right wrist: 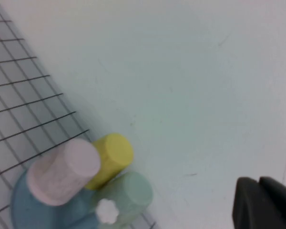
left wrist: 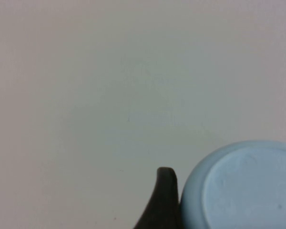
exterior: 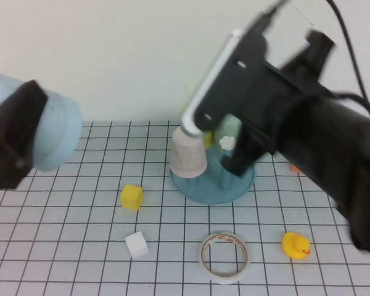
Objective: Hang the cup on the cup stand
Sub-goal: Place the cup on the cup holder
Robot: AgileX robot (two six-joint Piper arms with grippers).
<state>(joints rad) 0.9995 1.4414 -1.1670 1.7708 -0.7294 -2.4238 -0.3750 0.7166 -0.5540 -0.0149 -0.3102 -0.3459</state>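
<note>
The light blue cup (exterior: 58, 132) hangs in the air at the far left, lying on its side, with my left gripper (exterior: 40, 132) shut on it. The left wrist view shows the cup's flat bottom (left wrist: 248, 191) beside one dark finger (left wrist: 164, 200). The cup stand (exterior: 213, 185), a teal dish with pegs, sits at the middle back of the table. It carries an upturned white speckled cup (exterior: 188, 154), a yellow cup (right wrist: 109, 157) and a mint cup (right wrist: 128, 195). One white knob (exterior: 227, 142) is bare. My right gripper (right wrist: 259, 183) is shut on nothing, raised over the stand.
On the gridded mat (exterior: 80, 209) lie a yellow block (exterior: 131, 197), a white block (exterior: 136, 244), a roll of tape (exterior: 224, 257) and a yellow duck (exterior: 295, 245). My bulky right arm (exterior: 308, 123) covers the stand's right side. A plain wall stands behind.
</note>
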